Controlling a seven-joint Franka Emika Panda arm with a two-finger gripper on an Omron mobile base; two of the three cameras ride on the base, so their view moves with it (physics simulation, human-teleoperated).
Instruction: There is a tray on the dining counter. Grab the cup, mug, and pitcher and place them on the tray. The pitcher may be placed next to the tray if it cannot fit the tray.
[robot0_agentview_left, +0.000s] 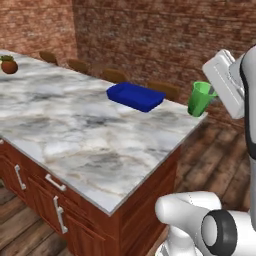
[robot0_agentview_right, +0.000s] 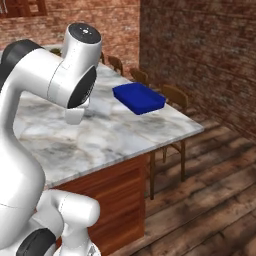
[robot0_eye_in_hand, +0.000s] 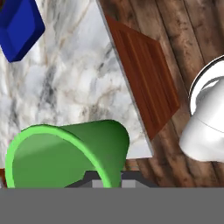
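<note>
You see the claw (robot0_eye_in_hand: 107, 181) clenched on the cup (robot0_agentview_left: 200, 98), its dark tips pinching the green rim at the bottom of the hand view, where the cup (robot0_eye_in_hand: 65, 155) lies tilted with its open mouth toward the camera. In the left base view the cup hangs in the air at the counter's (robot0_agentview_left: 90, 130) far right corner, leaning slightly, its base just above the marble edge, with the white hand right beside its rim. The tray (robot0_agentview_left: 135, 96) sits flat on the counter to the left of the cup, near the far edge and apart from it (nothing rests in it). From the right base view you get the tray (robot0_agentview_right: 139, 98) on the marble near the counter's (robot0_agentview_right: 115, 135) far corner, with the arm's big white elbow in front of the middle of the counter. A brown round object with a green top (robot0_agentview_left: 8, 65) stands at the counter's far left end, well away from the tray. Wooden chairs (robot0_agentview_right: 175, 97) line the counter's far side against the brick wall.
</note>
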